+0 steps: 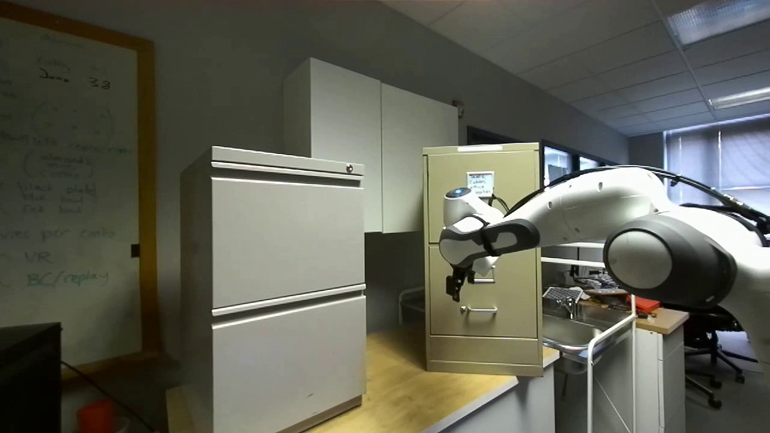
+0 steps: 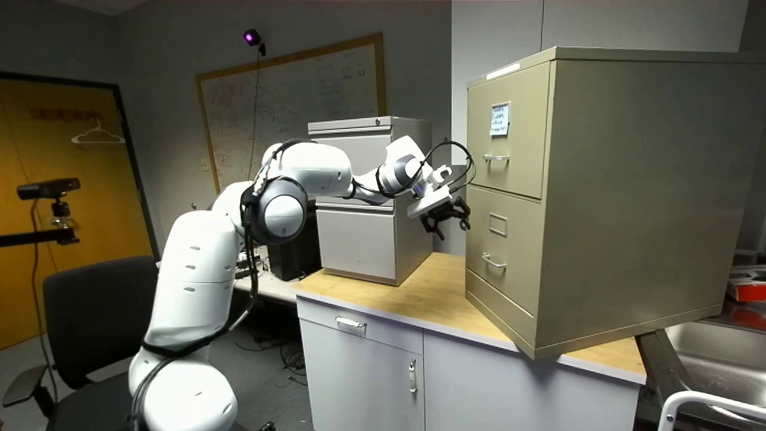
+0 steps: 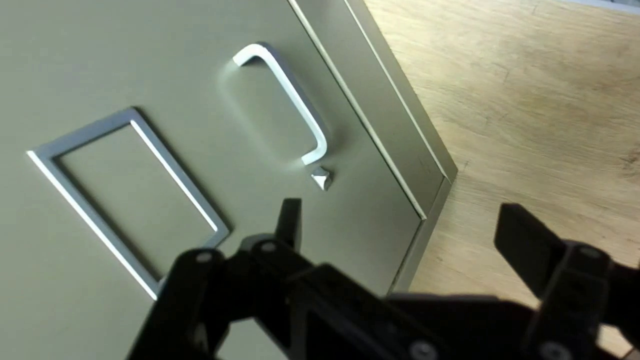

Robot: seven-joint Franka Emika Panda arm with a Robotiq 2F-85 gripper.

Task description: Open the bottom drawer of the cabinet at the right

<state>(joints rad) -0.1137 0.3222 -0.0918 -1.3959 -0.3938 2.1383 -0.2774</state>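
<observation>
Cabinet (image 2: pixel 628 197) stands angled, corner overhanging the front edge of the worktop (image 2: pixel 413 296), presumably to present its closed bottom drawer (image 2: pixel 514 246). End effector (image 3: pixel 402 225): spread, empty, likely to admit the handle (image 3: pixel 291 95).

Light fell unevenly: in an exterior view a ceiling light (image 1: pixel 722 21) and the blind-covered window (image 1: pixel 716 153) glowed on the far right, while the whiteboard (image 1: pixel 72 210) lay dim and hard to read. In an exterior view the cabinet (image 2: pixel 604 203) had a side darker than its front, with a soft shadow below its near corner, and a small wall device (image 2: pixel 251 38) shone purple. In the wrist view the bottom drawer (image 3: pixel 215 145) carried a hazy reflection beside its handle (image 3: pixel 292 92) — the edge glared white — and the hand (image 3: pixel 404 230) was dark and blurred.
</observation>
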